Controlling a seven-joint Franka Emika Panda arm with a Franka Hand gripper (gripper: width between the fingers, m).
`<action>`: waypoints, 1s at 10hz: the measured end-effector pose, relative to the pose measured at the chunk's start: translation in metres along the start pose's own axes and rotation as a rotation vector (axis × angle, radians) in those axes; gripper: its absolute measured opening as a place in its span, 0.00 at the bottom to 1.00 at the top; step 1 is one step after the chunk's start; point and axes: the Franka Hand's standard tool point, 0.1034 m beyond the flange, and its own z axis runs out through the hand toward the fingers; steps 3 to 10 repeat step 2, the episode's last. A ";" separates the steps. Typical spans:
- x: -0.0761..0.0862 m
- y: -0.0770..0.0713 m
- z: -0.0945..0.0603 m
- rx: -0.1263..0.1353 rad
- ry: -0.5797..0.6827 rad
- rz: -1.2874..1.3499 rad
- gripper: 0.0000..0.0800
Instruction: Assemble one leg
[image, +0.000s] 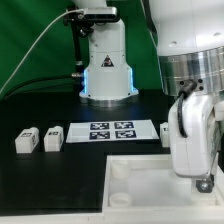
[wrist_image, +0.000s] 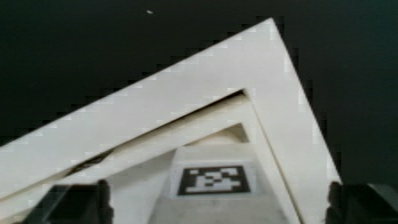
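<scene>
Two legs lay side by side at the left middle of the exterior view, near the marker board, apparently parked there as spares out of the working area. The tray filled the lower right of the frame, and the wrist view showed a tagged block sitting in its corner. The gripper hung over the tray at right; its fingers were spread wide apart.
</scene>
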 end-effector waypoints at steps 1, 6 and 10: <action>-0.010 0.005 -0.010 0.003 -0.012 -0.013 0.80; -0.018 0.006 -0.020 0.007 -0.024 -0.020 0.81; -0.018 0.006 -0.020 0.007 -0.024 -0.020 0.81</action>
